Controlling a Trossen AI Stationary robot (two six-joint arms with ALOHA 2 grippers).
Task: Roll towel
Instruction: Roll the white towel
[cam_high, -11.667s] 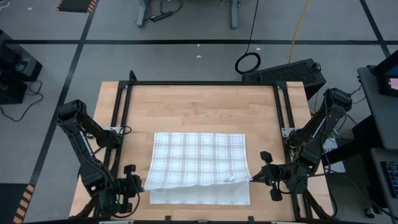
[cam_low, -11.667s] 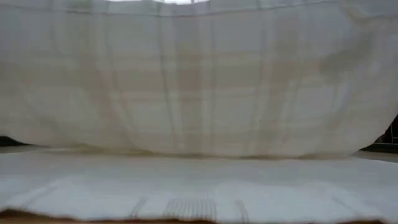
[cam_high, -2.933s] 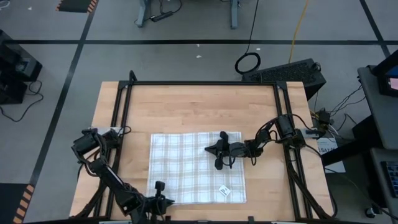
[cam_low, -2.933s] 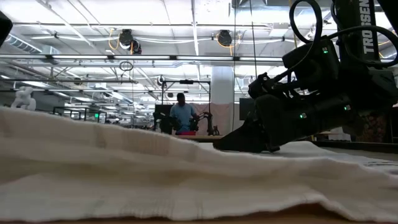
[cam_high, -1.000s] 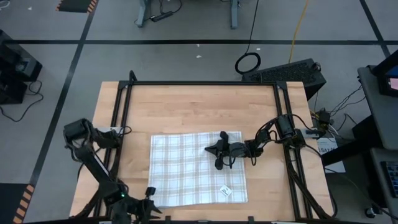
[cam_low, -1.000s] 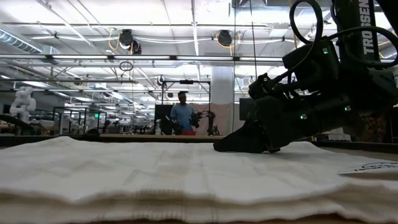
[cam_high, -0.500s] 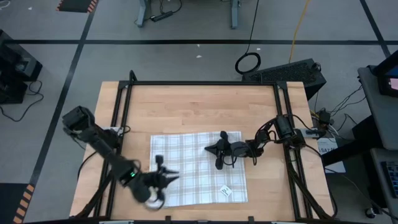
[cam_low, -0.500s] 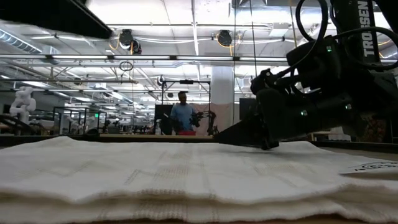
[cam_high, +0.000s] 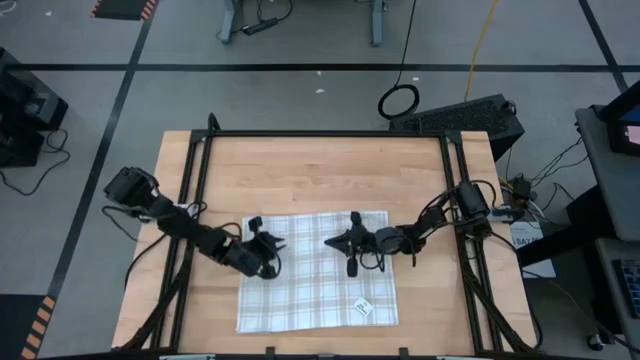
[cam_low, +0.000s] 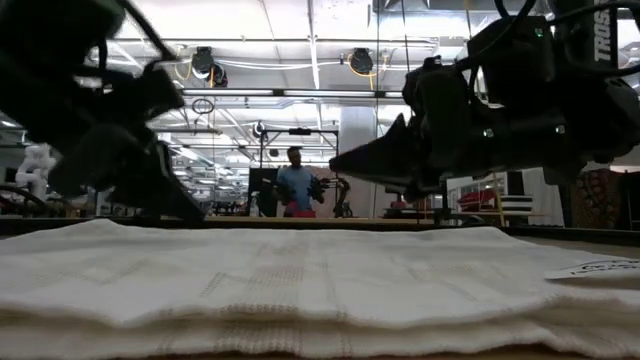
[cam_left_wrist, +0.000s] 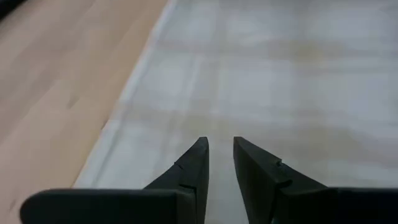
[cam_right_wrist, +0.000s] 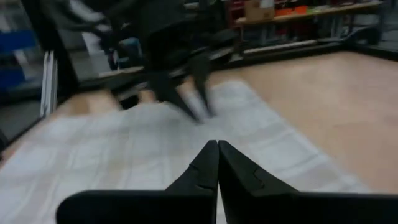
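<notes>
The towel (cam_high: 318, 272), white with a grey check, lies flat in folded layers on the wooden table (cam_high: 320, 170). Its small tag (cam_high: 361, 308) sits near its near right corner. My left gripper (cam_high: 275, 245) is over the towel's far left part, slanting down, its fingertips (cam_left_wrist: 219, 144) a narrow gap apart with nothing between them, just above the cloth. My right gripper (cam_high: 330, 243) is shut and points toward the table's left over the towel's far middle. In the low view the right gripper (cam_low: 335, 160) hangs clear above the towel (cam_low: 300, 280).
Black frame rails (cam_high: 200, 200) run along the table's left, right and far sides. Bare wood lies beyond the towel toward the far edge. A person (cam_low: 293, 190) stands far off in the room behind.
My left gripper has swung quickly from the table's near edge toward the far edge and down, coming over the towel's left part. My right gripper has lifted off the towel, its tip now clear above the cloth. The towel has been folded over and now lies flat.
</notes>
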